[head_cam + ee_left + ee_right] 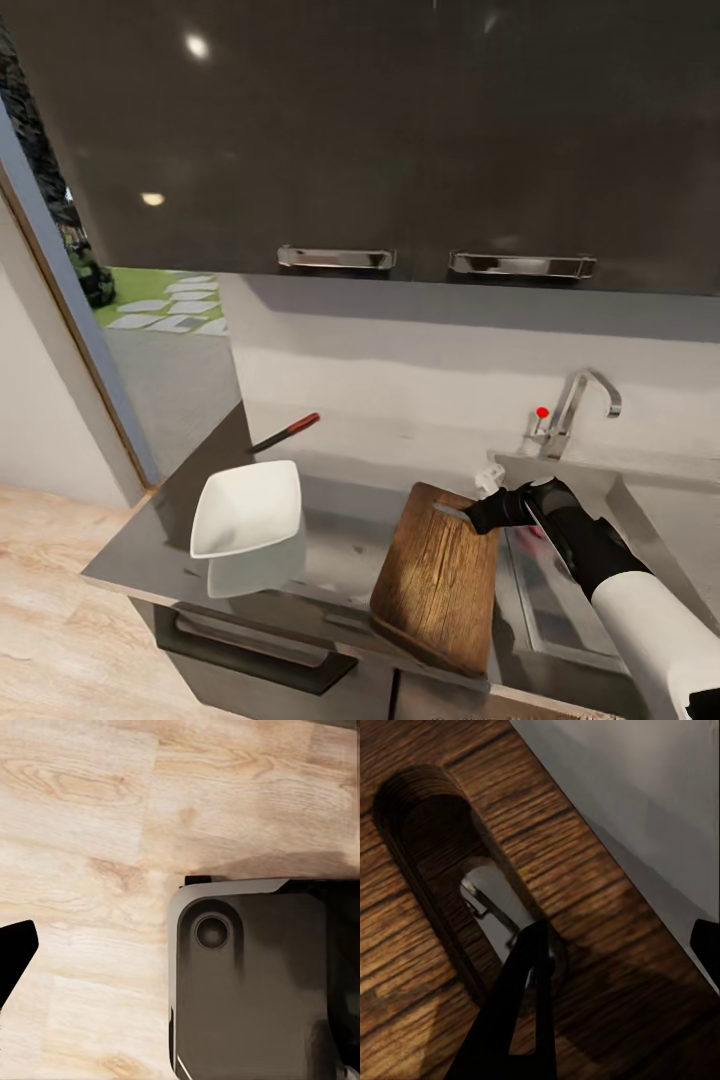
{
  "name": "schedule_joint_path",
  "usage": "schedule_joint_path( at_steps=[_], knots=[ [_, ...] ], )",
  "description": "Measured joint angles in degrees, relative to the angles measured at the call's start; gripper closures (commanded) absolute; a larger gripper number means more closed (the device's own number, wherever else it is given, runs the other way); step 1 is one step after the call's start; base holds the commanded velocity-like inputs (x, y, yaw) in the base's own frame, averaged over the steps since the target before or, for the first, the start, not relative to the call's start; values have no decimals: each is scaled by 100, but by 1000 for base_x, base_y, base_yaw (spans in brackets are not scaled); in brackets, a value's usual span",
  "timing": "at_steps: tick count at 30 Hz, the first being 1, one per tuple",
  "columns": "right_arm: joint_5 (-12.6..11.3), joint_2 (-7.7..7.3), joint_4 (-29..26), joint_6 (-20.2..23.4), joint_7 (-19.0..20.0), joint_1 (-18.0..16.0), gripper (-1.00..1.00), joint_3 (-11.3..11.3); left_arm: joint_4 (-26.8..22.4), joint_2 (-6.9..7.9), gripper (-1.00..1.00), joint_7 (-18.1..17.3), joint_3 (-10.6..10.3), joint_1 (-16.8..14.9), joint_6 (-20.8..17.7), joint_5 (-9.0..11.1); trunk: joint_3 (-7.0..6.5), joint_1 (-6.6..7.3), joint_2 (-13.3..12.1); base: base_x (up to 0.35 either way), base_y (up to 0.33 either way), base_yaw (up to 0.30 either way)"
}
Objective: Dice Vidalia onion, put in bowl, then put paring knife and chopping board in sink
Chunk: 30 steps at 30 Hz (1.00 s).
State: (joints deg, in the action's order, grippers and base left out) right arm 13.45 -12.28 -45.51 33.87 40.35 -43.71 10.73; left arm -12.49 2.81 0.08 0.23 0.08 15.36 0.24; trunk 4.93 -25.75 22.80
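Observation:
The brown chopping board lies on the grey countertop, next to the sink. My right gripper is open at the board's far right corner. In the right wrist view one of its fingers hangs over the board's handle slot and the other is beyond the board's edge. A pinkish-red patch of the Vidalia onion shows in the basin, mostly hidden behind my right wrist. The white bowl stands left of the board. The paring knife rests behind the bowl near the wall.
A chrome faucet with a small red knob stands behind the sink. Dark upper cabinets hang overhead. A doorway opens at the left. In the left wrist view one left fingertip hangs over wood floor beside my dark base.

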Motion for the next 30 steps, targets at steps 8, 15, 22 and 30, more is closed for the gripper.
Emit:
schedule_joint_path(
  at_steps=[8, 15, 22, 30],
  knots=[
    [-1, -2, 0, 0, 0, 1, 100, -1, 15, 0, -100, 0, -5, 0, 1, 2, -22, -2, -2, -160, 111, -258],
    [2, -2, 0, 3, 0, 1, 100, -1, 16, 0, -100, -2, -6, 0, 1, 6, -42, -2, -2, -252, 194, -267],
    [-6, -1, -1, 5, 0, 1, 100, -7, 16, 0, -100, -2, -2, 0, 1, 6, -62, 0, 0, -107, 260, -267],
    [19, 34, 6, 103, -160, -3, 100, -929, 17, 0, -100, -2, -6, 1, 2, 2, -70, 0, 0, -6, 135, -80]
  ],
)
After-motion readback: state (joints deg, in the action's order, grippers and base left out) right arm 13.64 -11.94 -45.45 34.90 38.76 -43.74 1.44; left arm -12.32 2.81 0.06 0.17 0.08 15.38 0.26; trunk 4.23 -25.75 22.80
